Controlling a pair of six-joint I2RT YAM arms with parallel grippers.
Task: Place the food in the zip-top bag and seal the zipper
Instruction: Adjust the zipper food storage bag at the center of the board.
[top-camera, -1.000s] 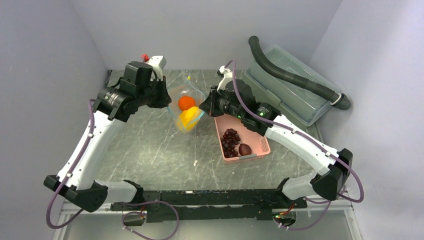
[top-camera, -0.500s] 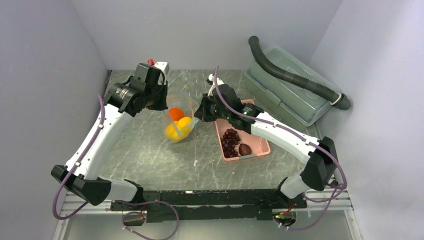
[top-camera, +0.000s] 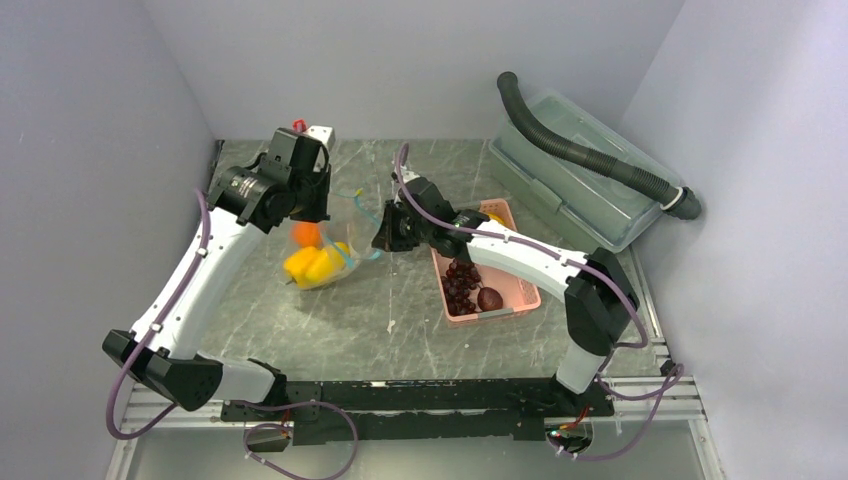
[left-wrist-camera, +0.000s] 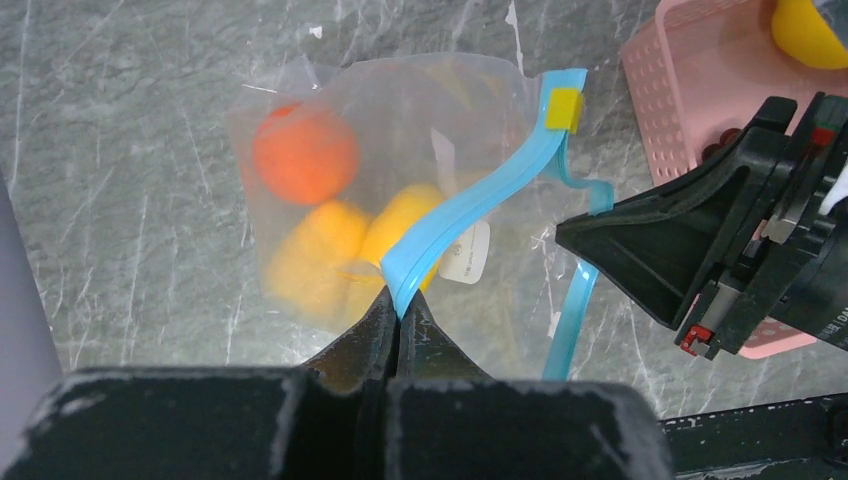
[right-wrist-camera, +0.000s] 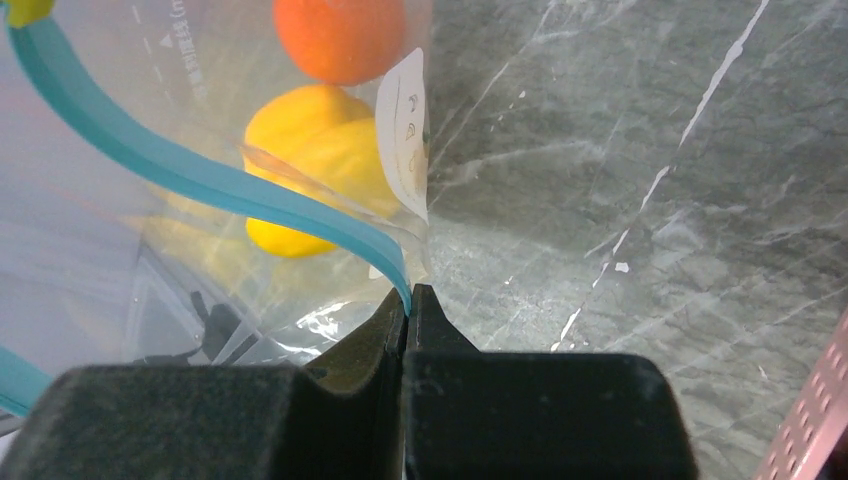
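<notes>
Zip-top bag (top-camera: 335, 240) left of centre in the overhead view, orange (left-wrist-camera: 305, 155) and yellow fruits (left-wrist-camera: 325, 255) inside, left gripper (left-wrist-camera: 398, 305) jaws pinched on the zipper (left-wrist-camera: 470, 205), right gripper (right-wrist-camera: 408, 295) jaws clamped on its other end, grapes (top-camera: 460, 280) in pink basket (top-camera: 522, 288) right of centre.

Through the cloudy plastic of the zip-top bag (left-wrist-camera: 420, 110) the yellow food (left-wrist-camera: 320, 255) blurs, so pepper and oblong fruit cannot be told apart. The right wrist view cuts the orange (right-wrist-camera: 340, 30) at its top edge and the zipper (right-wrist-camera: 180, 175) at its left. The pink basket (left-wrist-camera: 680, 120) runs off the left wrist view, its yellow piece (left-wrist-camera: 810, 30) clipped at the corner.
</notes>
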